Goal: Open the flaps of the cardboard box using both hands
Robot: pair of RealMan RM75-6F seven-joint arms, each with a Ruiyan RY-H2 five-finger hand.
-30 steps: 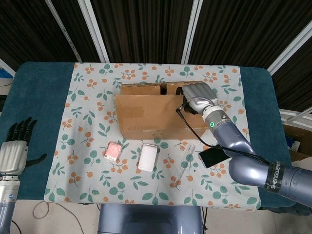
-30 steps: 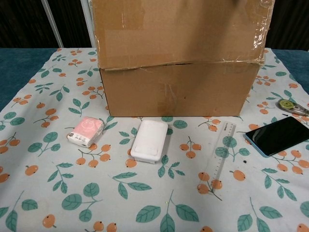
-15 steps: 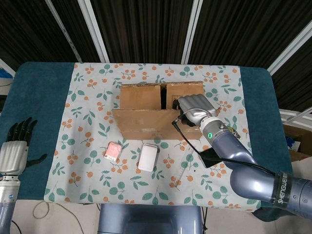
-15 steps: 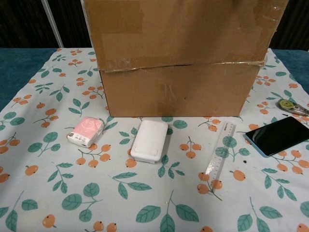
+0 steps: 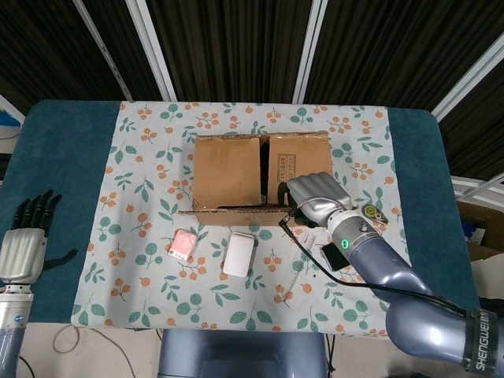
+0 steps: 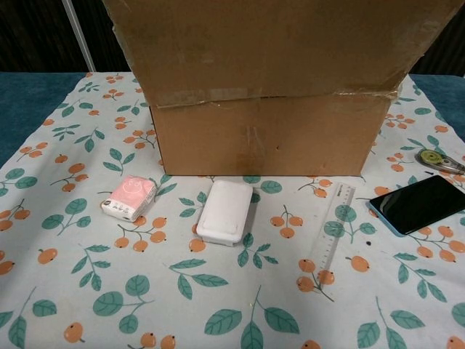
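The cardboard box [image 5: 260,177] stands mid-table on the floral cloth. Its long front flap [image 6: 276,43] is swung out toward me and overhangs the front wall [image 6: 269,138] in the chest view; from the head view it shows edge-on. Two inner flaps, left [image 5: 227,169] and right [image 5: 298,161], lie shut over the top. My right hand [image 5: 315,197] grips the front flap near its right end, fingers curled over the edge and partly hidden. My left hand [image 5: 25,240] hangs off the table's left front, fingers spread, holding nothing. Neither hand shows in the chest view.
In front of the box lie a pink packet [image 6: 129,198], a white case [image 6: 226,211], a clear ruler [image 6: 332,225], a dark phone [image 6: 420,202] and a correction-tape roller [image 6: 434,158]. My right forearm [image 5: 378,264] crosses above the phone.
My right hand has drawn the front flap down and toward me, from upright to folded outward. This has uncovered the two inner flaps. The left hand has stayed put.
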